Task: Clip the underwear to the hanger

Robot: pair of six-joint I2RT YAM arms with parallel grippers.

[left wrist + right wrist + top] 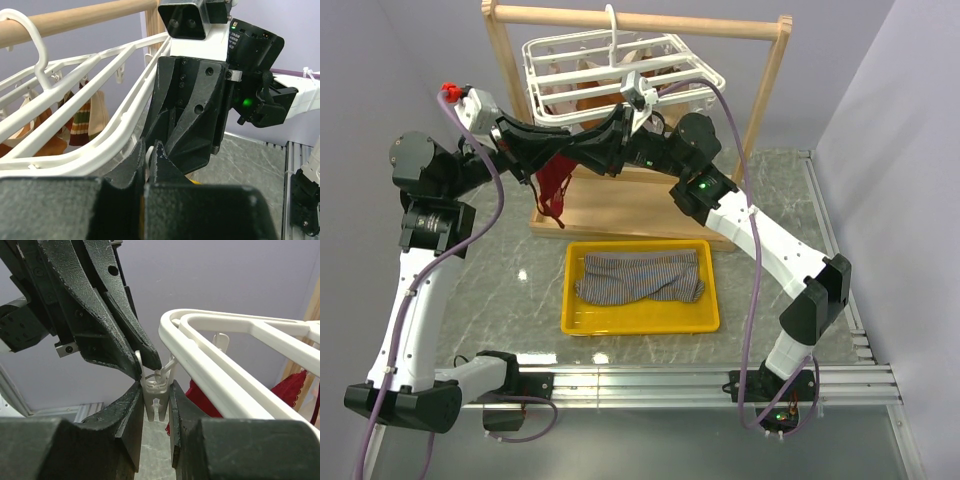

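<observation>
Left arm (410, 300), right arm (770, 245): white link shells, black joints, purple cables (752, 330), green LED (701, 184); right gripper (156, 392) matte black with screw holes.

Bright even light, blurred foreground.

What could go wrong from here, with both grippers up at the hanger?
1. Both grippers crowd one clip: the right gripper squeezes it, the shut left gripper sits right at its top. A small move could knock them together.
2. The hanger only hangs by its hook on the wooden rod, so pushing may swing or tilt it.
3. The striped underwear lies in the yellow tray, held by neither gripper, so the clip may open on nothing.
</observation>
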